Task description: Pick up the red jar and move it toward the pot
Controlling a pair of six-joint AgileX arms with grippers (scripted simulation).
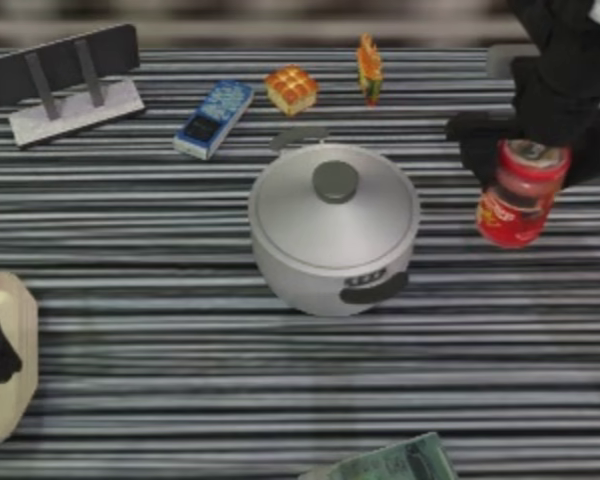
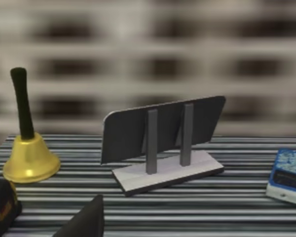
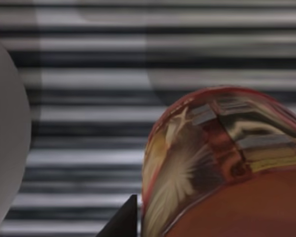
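While the right gripper (image 1: 525, 150) grips it, the red jar (image 1: 518, 200) hangs near-upright

The striped surface (image 1: 130, 300) carries the pot (image 1: 334, 228) at its middle. Along the far edge lie a dark stand on a grey base (image 1: 68, 80) at left, a blue box (image 1: 213, 118), a small bread loaf (image 1: 291, 90) and an orange-green carton (image 1: 369, 69). A gold bell (image 2: 29, 148) stands at far left.
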